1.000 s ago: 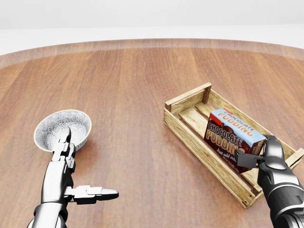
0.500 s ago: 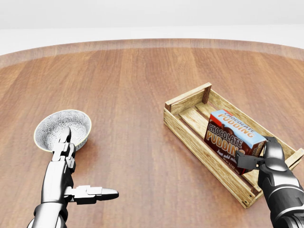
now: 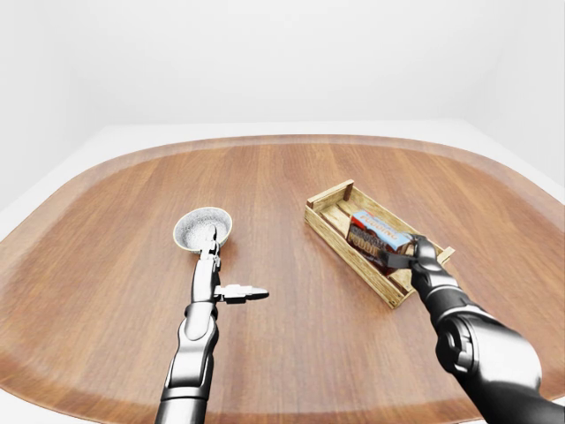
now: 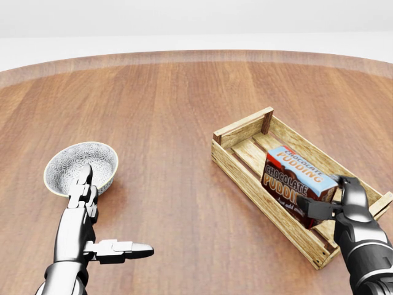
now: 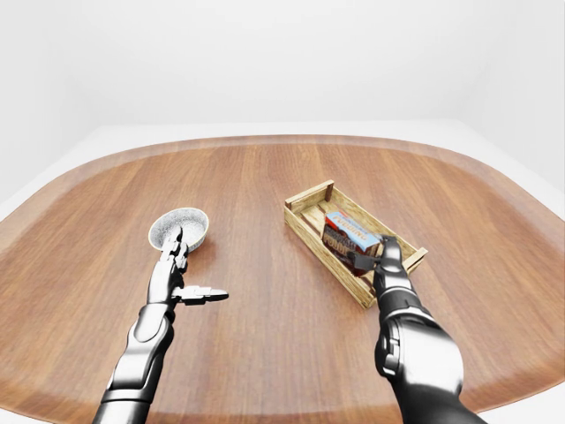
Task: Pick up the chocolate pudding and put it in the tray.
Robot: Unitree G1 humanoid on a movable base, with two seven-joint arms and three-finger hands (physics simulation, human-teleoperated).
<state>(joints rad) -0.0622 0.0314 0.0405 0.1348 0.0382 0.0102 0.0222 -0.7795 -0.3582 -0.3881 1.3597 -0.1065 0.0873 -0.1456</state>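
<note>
The chocolate pudding (image 4: pixel 293 177), a brown and blue box, lies tilted inside the wooden tray (image 4: pixel 241 130) at the right of the head view. My right hand (image 4: pixel 331 196) is at the box's near end. Its thumb (image 4: pixel 314 208) crosses the box's lower corner and its fingers stand loosely beside the end, so it looks open. My left hand (image 4: pixel 104 218) is open and holds nothing. It hovers over the table at the lower left, with its fingers pointing up toward a bowl.
A white patterned bowl (image 4: pixel 80 163) sits on the round wooden table (image 4: pixel 172 110) just above my left hand. The tray lies diagonally, its near corner by my right wrist. The table's far edge curves across the top of the view.
The pudding box has sunk lower into the tray, shifted slightly left and tipped, while my right hand stayed almost in place. The left arm has not moved.
</note>
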